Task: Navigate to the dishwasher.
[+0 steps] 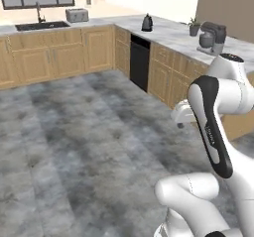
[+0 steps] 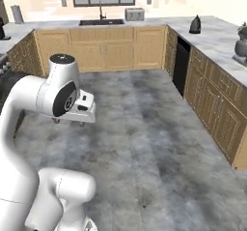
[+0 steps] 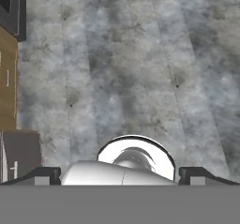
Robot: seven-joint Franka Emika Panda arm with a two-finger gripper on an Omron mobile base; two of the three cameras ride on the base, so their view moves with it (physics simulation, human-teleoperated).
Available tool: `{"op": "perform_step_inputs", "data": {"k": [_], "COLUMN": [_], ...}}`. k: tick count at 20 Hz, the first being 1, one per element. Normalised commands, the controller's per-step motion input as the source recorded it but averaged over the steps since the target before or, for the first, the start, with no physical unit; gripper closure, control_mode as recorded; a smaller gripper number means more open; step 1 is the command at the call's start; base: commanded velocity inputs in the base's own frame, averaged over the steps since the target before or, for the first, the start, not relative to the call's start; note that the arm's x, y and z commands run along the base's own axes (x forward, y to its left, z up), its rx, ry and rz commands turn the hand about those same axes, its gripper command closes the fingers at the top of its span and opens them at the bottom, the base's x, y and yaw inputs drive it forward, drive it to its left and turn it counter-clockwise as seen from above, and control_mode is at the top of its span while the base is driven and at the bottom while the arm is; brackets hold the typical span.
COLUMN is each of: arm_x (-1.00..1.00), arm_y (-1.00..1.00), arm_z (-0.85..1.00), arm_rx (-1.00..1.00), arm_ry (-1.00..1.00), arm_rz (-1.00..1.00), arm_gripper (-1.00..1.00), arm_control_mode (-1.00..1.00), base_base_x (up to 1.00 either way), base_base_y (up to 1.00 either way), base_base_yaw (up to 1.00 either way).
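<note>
Folded low over grey floor (image 1: 74,147), gripper (image 3: 120,174) spread, holding nothing; black dishwasher (image 1: 139,62) sits well ahead under the worktop (image 1: 168,32) beside a kettle (image 1: 147,23).

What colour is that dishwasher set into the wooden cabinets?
Black. The dishwasher is a flat dark panel between light wooden cabinets, clearest in the left base view.

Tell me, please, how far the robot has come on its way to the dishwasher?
Partly there. Done: the base faces into the kitchen, with the dishwasher in both base views, set in the right-hand cabinet run below the kettle. In hand: crossing the grey floor; the hand hangs open over it, holding nothing. Left: a good stretch of floor separates the base from the black panel, so it must drive up to it.
</note>
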Motion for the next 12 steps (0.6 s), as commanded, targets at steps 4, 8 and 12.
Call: {"op": "perform_step_inputs", "data": {"k": [4,8,12], "arm_x": [0.0,0.0,0.0], "arm_y": [0.0,0.0,0.0], "arm_z": [0.0,0.0,0.0], "arm_rx": [0.0,0.0,0.0], "arm_ry": [0.0,0.0,0.0], "arm_rz": [0.0,0.0,0.0], "arm_gripper": [-1.0,-1.0,-1.0], "arm_control_mode": [1.0,1.0,1.0], "base_base_x": [0.77,1.0,1.0], "base_base_y": [0.3,0.0,0.12], "base_base_yaw": [-0.42,-0.18,-0.22]}}
